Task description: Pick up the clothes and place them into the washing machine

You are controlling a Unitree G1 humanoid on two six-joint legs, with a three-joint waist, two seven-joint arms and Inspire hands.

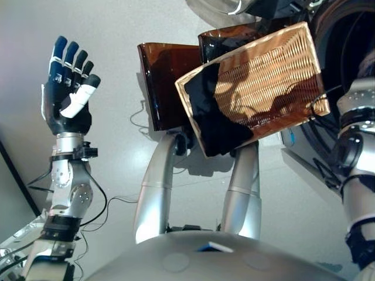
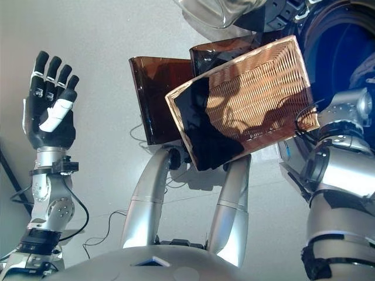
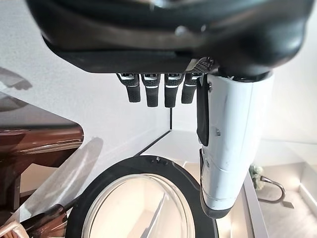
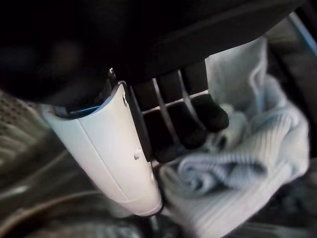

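Head views: left hand [image 1: 67, 93] raised at the left with fingers spread, holding nothing; wicker basket [image 1: 258, 76] tilted in the middle, beside the washing machine [image 1: 345, 52] at the right. Left wrist view: fingers straight above the round machine door [image 3: 138, 203]. Right wrist view: right hand [image 4: 163, 124] curled onto a pale blue knitted garment [image 4: 247, 173], pinching it inside the dark drum.
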